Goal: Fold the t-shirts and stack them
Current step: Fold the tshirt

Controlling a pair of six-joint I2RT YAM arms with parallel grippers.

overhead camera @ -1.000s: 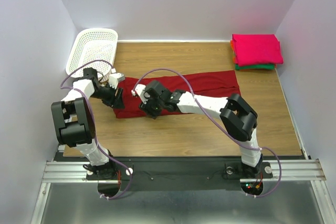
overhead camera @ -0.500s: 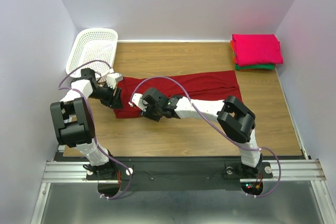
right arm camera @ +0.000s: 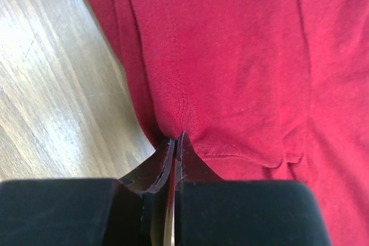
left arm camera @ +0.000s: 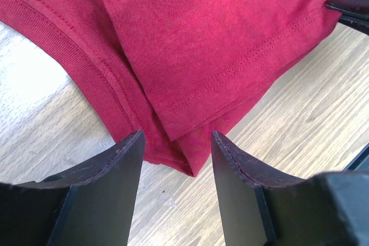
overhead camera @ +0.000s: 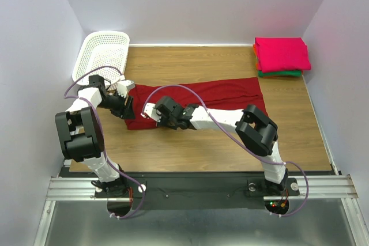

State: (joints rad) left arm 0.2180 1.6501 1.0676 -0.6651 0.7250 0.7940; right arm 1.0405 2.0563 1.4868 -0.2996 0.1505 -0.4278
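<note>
The dark red t-shirt point(overhead camera: 225, 93) lies folded into a long strip across the middle of the table. My right gripper point(overhead camera: 151, 113) is at its near left edge. In the right wrist view the jaws point(right arm camera: 176, 140) are shut on a pinch of the red cloth point(right arm camera: 230, 56). My left gripper point(overhead camera: 128, 103) hovers over the strip's left end. In the left wrist view it point(left arm camera: 177, 142) stands open, astride the shirt's hemmed corner point(left arm camera: 190, 162), with nothing held. The folded pink, orange and green t-shirts point(overhead camera: 281, 55) are stacked at the far right.
A white lattice basket point(overhead camera: 102, 55) stands at the far left corner, just behind the left arm. Bare wooden table point(overhead camera: 190, 142) shows in front of the shirt. A dark fingertip of the right gripper point(left arm camera: 351, 7) pokes in at the left wrist view's upper right.
My right gripper stayed at the shirt's near edge and shut on the cloth. The left gripper shifted slightly and stayed open.
</note>
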